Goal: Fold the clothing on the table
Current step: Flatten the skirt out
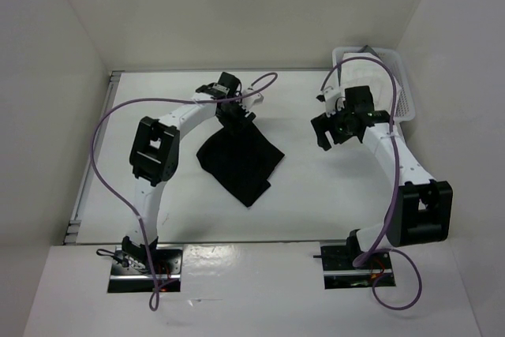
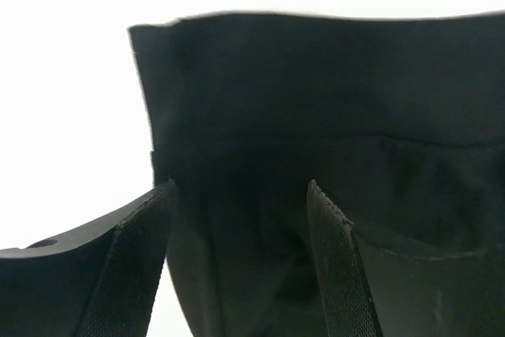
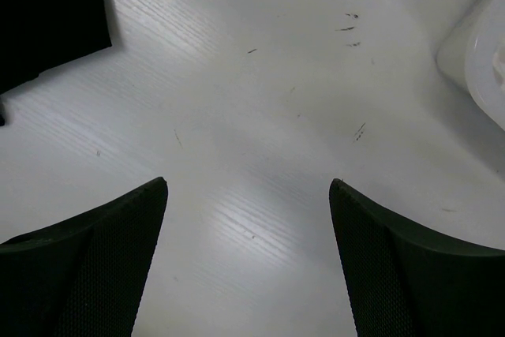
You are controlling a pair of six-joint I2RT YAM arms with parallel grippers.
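Clothing [image 1: 241,162], black, on table [image 1: 316,211], under left tool [image 1: 233,114]

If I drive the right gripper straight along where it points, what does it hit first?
Most likely bare table: the right gripper points down at it, clothing and basket off to either side. Depth is unclear.

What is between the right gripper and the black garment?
Only bare white table, seen in the top view; the right gripper hangs apart from the garment.
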